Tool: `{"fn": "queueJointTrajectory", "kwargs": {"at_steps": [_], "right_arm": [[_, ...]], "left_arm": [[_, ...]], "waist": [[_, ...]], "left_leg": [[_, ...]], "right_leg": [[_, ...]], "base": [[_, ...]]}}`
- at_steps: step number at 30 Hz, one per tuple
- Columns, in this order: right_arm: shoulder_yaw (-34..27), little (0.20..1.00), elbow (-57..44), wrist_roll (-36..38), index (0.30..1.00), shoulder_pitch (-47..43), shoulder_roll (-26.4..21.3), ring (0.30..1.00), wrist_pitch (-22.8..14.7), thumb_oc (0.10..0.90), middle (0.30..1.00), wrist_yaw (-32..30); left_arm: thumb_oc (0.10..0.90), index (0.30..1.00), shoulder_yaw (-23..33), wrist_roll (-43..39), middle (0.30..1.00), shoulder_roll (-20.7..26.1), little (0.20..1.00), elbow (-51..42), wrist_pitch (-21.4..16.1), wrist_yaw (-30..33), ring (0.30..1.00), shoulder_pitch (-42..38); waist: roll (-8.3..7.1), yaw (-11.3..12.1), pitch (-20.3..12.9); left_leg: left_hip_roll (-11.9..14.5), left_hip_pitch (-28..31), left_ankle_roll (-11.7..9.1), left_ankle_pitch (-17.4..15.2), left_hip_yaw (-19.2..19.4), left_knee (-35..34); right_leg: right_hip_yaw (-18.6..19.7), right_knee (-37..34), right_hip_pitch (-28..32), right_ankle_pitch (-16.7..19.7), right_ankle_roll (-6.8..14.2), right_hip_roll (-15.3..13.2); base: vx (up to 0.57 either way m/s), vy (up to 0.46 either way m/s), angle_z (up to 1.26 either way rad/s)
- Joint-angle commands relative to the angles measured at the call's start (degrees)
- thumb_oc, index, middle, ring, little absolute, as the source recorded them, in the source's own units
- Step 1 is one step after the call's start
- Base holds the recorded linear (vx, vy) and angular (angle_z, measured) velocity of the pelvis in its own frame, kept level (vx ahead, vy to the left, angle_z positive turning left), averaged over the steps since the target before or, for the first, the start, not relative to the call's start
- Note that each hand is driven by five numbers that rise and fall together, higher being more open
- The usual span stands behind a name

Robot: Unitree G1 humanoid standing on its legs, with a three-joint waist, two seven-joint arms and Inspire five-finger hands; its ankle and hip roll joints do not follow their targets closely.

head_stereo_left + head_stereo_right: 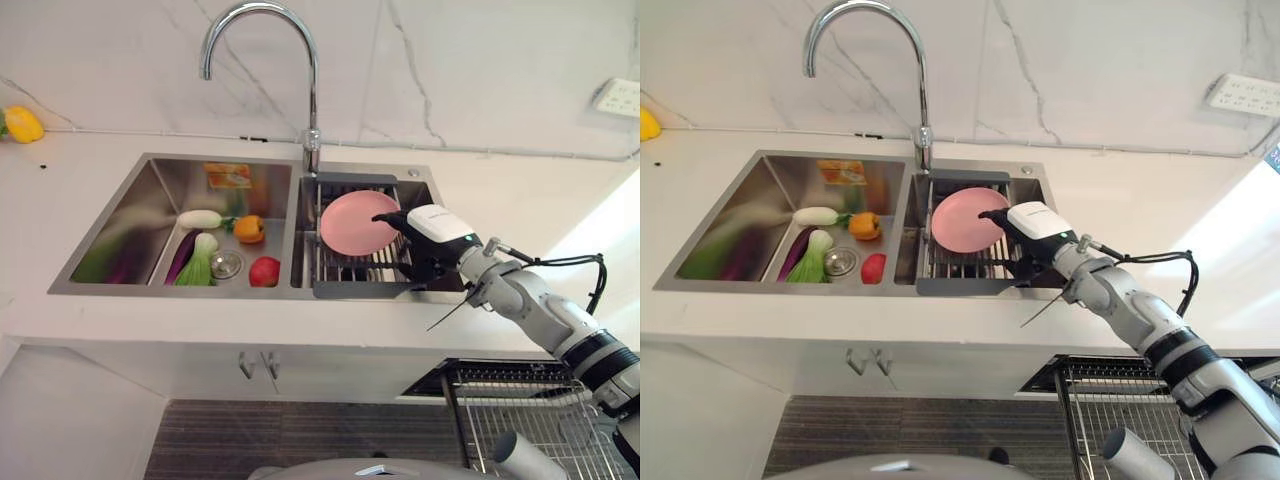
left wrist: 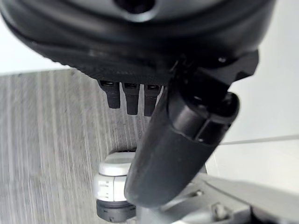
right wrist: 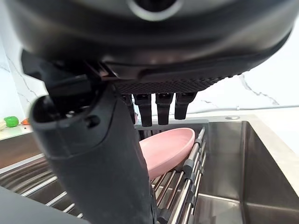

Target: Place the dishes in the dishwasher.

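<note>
Pink plate (image 1: 357,221) leans on the rack (image 1: 352,268) in the sink's (image 1: 140,215) right basin. Right hand (image 1: 425,240) beside the plate's right rim, fingers straight, holding nothing (contact unclear). Left hand (image 2: 154,93) relaxed, empty.

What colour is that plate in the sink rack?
The plate is plain pink, clearest in the left eye view.

Vegetables in the left sink basin, tap above.
A curved tap (image 1: 262,60) rises behind the sink (image 1: 130,215); in the left basin lie a red tomato (image 1: 264,271), an orange pepper (image 1: 249,229), greens (image 1: 198,262) and a white radish (image 1: 199,218). A yellow pepper (image 1: 22,124) sits on the worktop (image 1: 90,160).
</note>
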Motion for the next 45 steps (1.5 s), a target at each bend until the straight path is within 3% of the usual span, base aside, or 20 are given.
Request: {"fn": "queueJointTrajectory", "kwargs": {"at_steps": [1,7,8,10,11,12,15,18,21,29,30,33,34,35,37,42,43,45], "right_arm": [[2.5,0.9,3.8,-4.0,0.9,-12.0,-2.1,0.9,-1.1,0.8,0.9,-7.0],[7.3,0.9,8.7,-9.5,0.9,-15.9,0.2,0.9,0.5,0.8,0.9,-9.7],[8.0,0.839,10.3,-10.3,0.839,-16.6,0.7,0.839,1.0,0.759,0.839,-9.9],[8.0,0.651,13.0,-10.2,0.651,-16.9,2.4,0.651,1.9,0.634,0.651,-10.8],[7.8,0.498,13.8,-10.2,0.498,-17.0,3.1,0.498,2.2,0.532,0.498,-11.3],[7.6,0.3,15.3,-11.5,0.3,-17.1,4.0,0.3,3.1,0.4,0.3,-12.8],[7.7,0.3,16.0,-12.5,0.3,-17.3,4.2,0.3,3.5,0.4,0.3,-13.4],[7.6,0.3,14.9,-20.7,0.3,-17.0,4.1,0.3,6.1,0.4,0.3,-18.3],[7.4,0.3,12.3,-22.1,0.3,-16.6,4.4,0.3,6.0,0.4,0.3,-18.9],[3.6,0.3,5.5,-19.6,0.3,-14.9,4.6,0.3,6.1,0.4,0.3,-20.0],[0.4,0.3,1.3,-17.9,0.3,-13.8,3.4,0.3,5.9,0.4,0.3,-21.4],[-1.5,0.3,-0.8,-17.0,0.3,-12.9,2.7,0.3,6.0,0.4,0.3,-21.6],[-9.4,0.3,-8.1,-13.7,0.3,-9.1,1.1,0.3,5.9,0.4,0.3,-25.1],[-10.0,0.3,-8.7,-13.7,0.3,-8.5,0.9,0.3,6.0,0.4,0.3,-24.9],[-17.1,0.3,-16.4,-14.4,0.3,-3.6,-1.7,0.3,5.7,0.4,0.3,-28.5],[-40.3,0.3,-29.1,-15.3,0.3,15.8,-1.8,0.3,7.0,0.4,0.3,-36.1],[-49.2,0.3,-33.8,-16.4,0.3,23.2,-1.4,0.3,7.6,0.4,0.3,-38.6],[-52.8,0.3,-35.1,-17.0,0.3,26.5,-1.7,0.3,7.8,0.4,0.3,-39.1]], "left_arm": [[0.8,0.9,-5.2,5.9,0.9,1.3,0.9,2.2,-2.7,2.7,0.9,-3.3],[0.8,0.9,-7.3,8.0,0.9,2.0,0.9,1.0,-3.4,3.9,0.9,-2.8],[0.8,0.9,-7.7,8.3,0.9,2.0,0.9,0.8,-3.5,3.9,0.9,-2.8],[0.8,0.9,-8.4,9.1,0.9,1.9,0.9,0.2,-3.6,4.3,0.9,-2.7],[0.8,0.9,-8.7,9.4,0.9,2.1,0.9,0.0,-3.6,4.5,0.9,-2.7],[0.8,0.9,-9.1,10.0,0.9,2.2,0.9,-0.7,-3.6,4.7,0.9,-2.6],[0.8,0.9,-8.9,9.8,0.9,2.2,0.9,-0.7,-3.6,4.7,0.9,-2.7],[0.8,0.9,-7.6,10.0,0.9,1.4,0.9,1.9,-2.5,6.3,0.9,-3.3],[0.8,0.9,-7.6,10.8,0.9,0.9,0.9,3.1,-2.3,6.1,0.9,-3.5],[0.8,0.9,-5.8,8.5,0.9,-0.4,0.9,5.2,-1.7,4.9,0.9,-3.5],[0.8,0.9,-5.7,9.2,0.9,-0.4,0.9,4.6,-1.6,4.6,0.9,-3.6],[0.8,0.9,-5.6,9.0,0.9,-0.3,0.9,4.4,-1.5,4.7,0.9,-3.5],[0.8,0.9,-4.0,8.1,0.9,-0.7,0.9,3.8,-1.0,5.2,0.9,-3.7],[0.8,0.9,-4.2,8.1,0.9,-0.5,0.9,3.8,-0.9,5.2,0.9,-3.7],[0.8,0.9,-2.3,7.4,0.9,-1.2,0.9,3.6,-0.5,5.5,0.9,-3.1],[0.8,0.9,1.8,5.1,0.9,-2.6,0.9,3.8,0.4,6.3,0.9,-2.5],[0.8,0.9,2.5,4.7,0.9,-3.1,0.9,3.3,0.3,6.3,0.9,-2.0],[0.8,0.9,2.7,4.6,0.9,-3.1,0.9,3.3,0.4,6.0,0.9,-1.8]], "waist": [[1.33,2.4,0.0],[1.61,3.0,0.2],[1.63,3.2,0.3],[1.83,3.3,0.5],[1.84,3.3,0.5],[2.04,3.5,0.8],[2.04,3.5,0.8],[2.47,3.3,1.1],[2.62,3.0,1.0],[3.02,2.0,0.4],[3.08,1.5,0.3],[3.01,1.5,0.3],[3.19,0.6,0.3],[3.08,0.7,0.3],[3.24,-0.2,0.2],[2.56,-2.7,0.1],[2.11,-3.8,-0.1],[1.69,-4.2,-0.3]], "left_leg": [[1.9,-2.7,-1.4,2.3,1.5,-0.1],[1.9,-2.8,-1.4,2.3,1.2,-0.1],[1.9,-2.8,-1.5,2.4,1.1,-0.1],[1.8,-3.0,-1.4,2.5,0.9,-0.1],[1.8,-3.2,-1.4,2.5,0.8,-0.1],[1.8,-3.6,-1.4,2.7,0.6,-0.1],[1.8,-3.8,-1.4,2.8,0.5,-0.1],[1.8,-4.1,-1.5,2.8,0.3,-0.1],[1.9,-4.0,-1.5,2.6,0.5,-0.1],[1.8,-3.1,-1.3,2.1,1.4,-0.1],[1.7,-2.7,-1.2,1.9,1.7,-0.1],[1.6,-2.6,-1.2,1.9,1.8,-0.1],[1.4,-2.4,-1.0,1.6,1.9,-0.1],[1.4,-2.3,-1.0,1.6,1.9,-0.1],[1.3,-2.1,-0.8,1.4,2.1,-0.1],[1.1,-1.6,-0.3,0.8,2.8,0.1],[0.9,-1.4,0.1,0.5,3.2,0.1],[0.8,-1.3,0.2,0.3,3.5,0.1]], "right_leg": [[-2.8,1.0,1.4,-6.4,5.2,-4.6],[-3.2,1.0,1.7,-6.7,5.3,-4.7],[-3.3,1.0,1.7,-6.7,5.3,-4.7],[-3.4,1.0,1.6,-6.7,5.3,-4.8],[-3.4,1.0,1.5,-6.7,5.3,-4.8],[-3.5,1.0,1.2,-6.6,5.4,-4.9],[-3.5,1.0,1.0,-6.6,5.4,-4.9],[-3.6,1.0,0.8,-6.8,5.3,-5.0],[-3.4,1.0,0.8,-7.0,5.3,-4.9],[-2.7,1.0,1.2,-7.0,5.3,-5.0],[-2.4,1.0,1.2,-6.8,5.3,-5.0],[-2.4,1.0,1.3,-6.8,5.3,-5.1],[-2.1,1.0,1.3,-6.6,5.3,-5.2],[-2.1,1.0,1.3,-6.6,5.3,-5.2],[-2.0,1.0,1.4,-6.5,5.4,-5.4],[-1.1,1.0,1.2,-5.8,5.7,-5.6],[-0.6,1.0,0.8,-5.3,5.9,-5.7],[-0.2,1.1,0.5,-5.1,6.1,-5.8]], "base": [[-0.01,-0.008,0.04],[0.0,-0.01,0.05],[0.01,-0.019,0.09],[0.0,-0.01,0.08],[-0.01,-0.006,0.07],[-0.02,-0.008,0.06],[0.0,-0.002,0.01],[0.0,0.0,0.0],[0.0,0.0,0.0],[0.01,0.004,-0.01],[0.0,0.0,0.0],[-0.01,0.016,-0.01],[-0.01,0.039,-0.03],[-0.01,0.055,0.01],[-0.01,0.044,0.05],[-0.02,0.058,0.02],[-0.02,0.069,-0.13],[-0.02,0.058,-0.22]]}}
